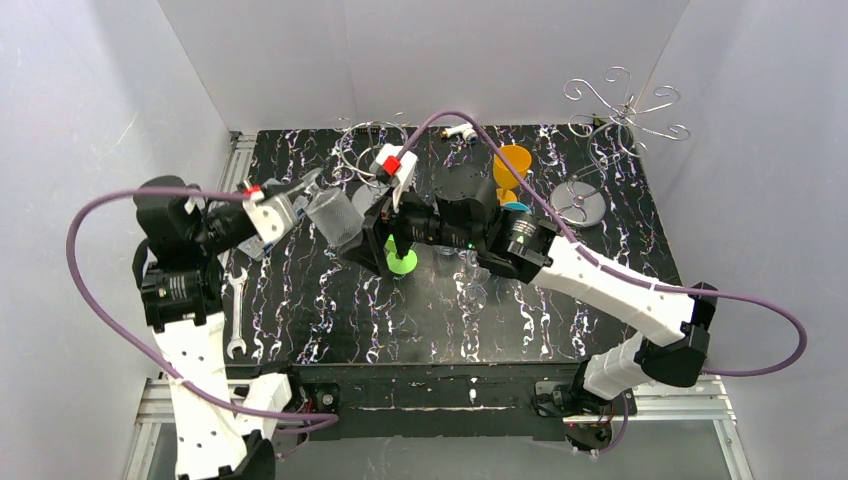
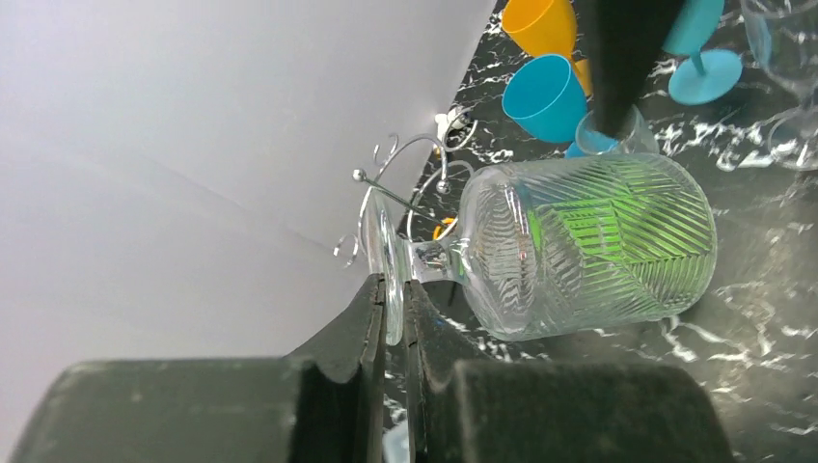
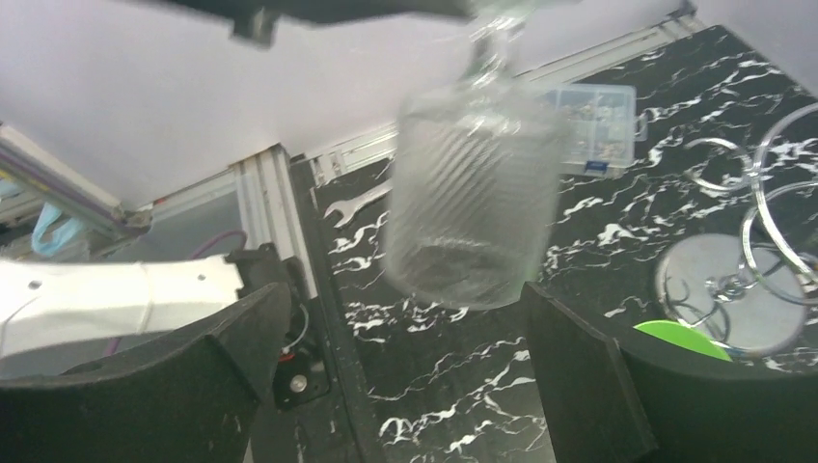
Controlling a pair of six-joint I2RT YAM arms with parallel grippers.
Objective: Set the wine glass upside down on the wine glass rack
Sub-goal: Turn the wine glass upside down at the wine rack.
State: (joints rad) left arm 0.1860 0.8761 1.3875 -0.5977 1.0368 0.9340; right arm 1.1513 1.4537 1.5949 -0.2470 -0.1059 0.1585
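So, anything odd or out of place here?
Only the grip: the left gripper pinches the wine glass by the thin edge of its foot, bowl jutting out unsupported. Nothing looks spilled or broken.

Heads up: in your right wrist view the wine glass (image 3: 473, 193) is just a smear, and its foot runs off the top edge. From the left wrist, part of that foot is buried between the left gripper (image 2: 395, 307) fingers. Overhead, the right gripper (image 1: 383, 245) covers part of a green disc (image 1: 402, 262). What's inside the parts box (image 3: 600, 121) is too tiny to tell.
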